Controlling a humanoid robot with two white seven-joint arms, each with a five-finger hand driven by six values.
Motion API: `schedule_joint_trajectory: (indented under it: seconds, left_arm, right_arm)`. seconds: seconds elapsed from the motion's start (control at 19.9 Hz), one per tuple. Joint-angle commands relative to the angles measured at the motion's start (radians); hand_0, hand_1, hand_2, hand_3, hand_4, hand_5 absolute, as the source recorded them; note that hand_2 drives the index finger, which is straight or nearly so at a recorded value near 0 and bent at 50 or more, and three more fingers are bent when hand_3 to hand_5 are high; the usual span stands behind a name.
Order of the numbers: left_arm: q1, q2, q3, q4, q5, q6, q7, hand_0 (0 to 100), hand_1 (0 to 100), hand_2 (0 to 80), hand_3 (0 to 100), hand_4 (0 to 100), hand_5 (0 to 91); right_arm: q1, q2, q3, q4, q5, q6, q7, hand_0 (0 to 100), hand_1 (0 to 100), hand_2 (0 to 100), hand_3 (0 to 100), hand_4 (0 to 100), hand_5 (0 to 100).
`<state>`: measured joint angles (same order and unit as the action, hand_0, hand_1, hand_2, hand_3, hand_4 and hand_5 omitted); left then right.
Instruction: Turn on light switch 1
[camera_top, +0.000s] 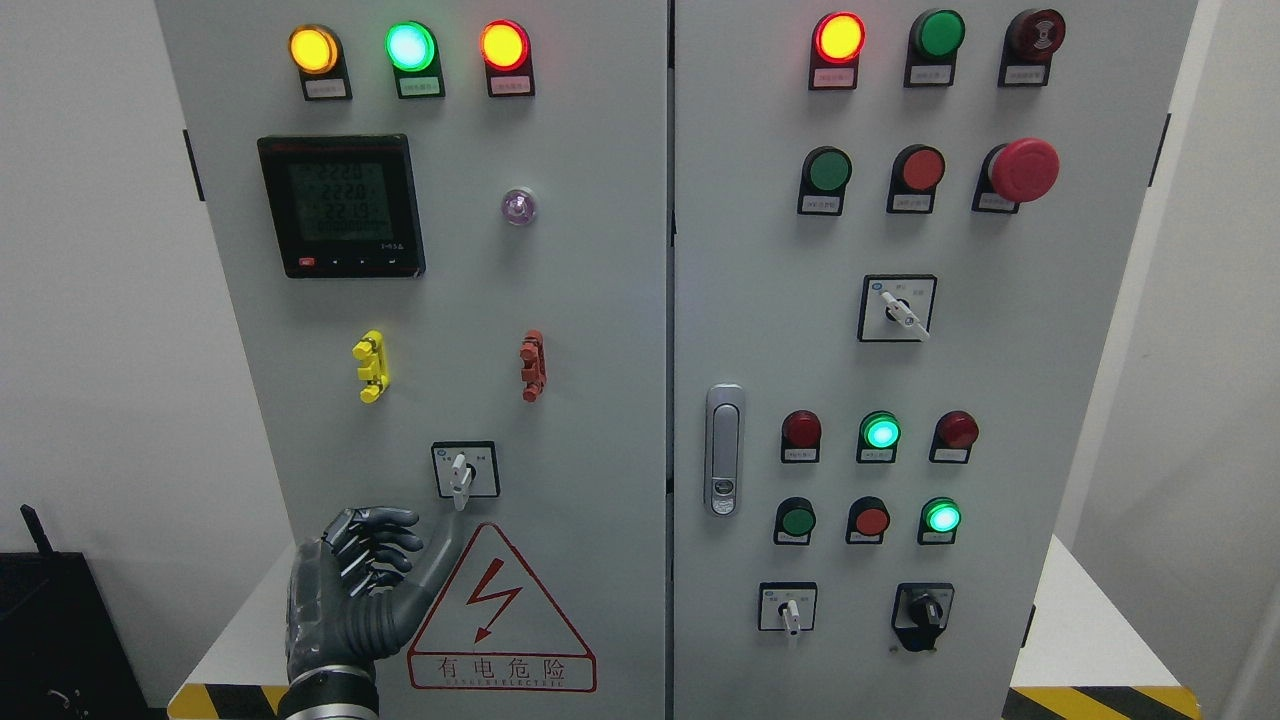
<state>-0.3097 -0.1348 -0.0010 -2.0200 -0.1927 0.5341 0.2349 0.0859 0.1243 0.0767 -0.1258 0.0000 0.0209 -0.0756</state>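
A grey control cabinet (600, 330) fills the head view. On its left door sits a small rotary selector switch (462, 472) in a black square frame, its white lever pointing straight down. My left hand (395, 560) rises from the lower left, just below and left of that switch. Its dark fingers (375, 540) are curled toward the palm and hold nothing. The thumb (440, 555) stretches up to the right, its tip ending a little under the lever, apart from it. My right arm does not show.
Above the switch are yellow (371, 366) and red (533, 366) clips, a digital meter (342, 206) and lit indicator lamps (410, 46). The right door carries push buttons, a red emergency stop (1024, 170), a door handle (724, 450) and more selector switches (897, 308). A warning triangle (497, 610) lies beside my hand.
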Motion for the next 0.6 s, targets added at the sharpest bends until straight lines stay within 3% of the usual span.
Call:
schedule_joint_trajectory:
  seconds: [0.0, 0.55]
  left_arm:
    - [-0.032, -0.009, -0.031, 0.03, -0.004, 0.017, 0.009, 6, 76, 53.1, 74, 78, 67.8]
    - [-0.038, -0.009, -0.04, 0.038, -0.004, 0.044, 0.012, 8, 77, 52.8, 74, 78, 68.8]
  right_arm:
    - [0.0, 0.0, 0.0, 0.0, -0.025, 0.001, 0.0, 0, 0, 0, 0, 0, 0]
    - [0.0, 0.0, 0.0, 0.0, -0.025, 0.001, 0.0, 0, 0, 0, 0, 0, 0]
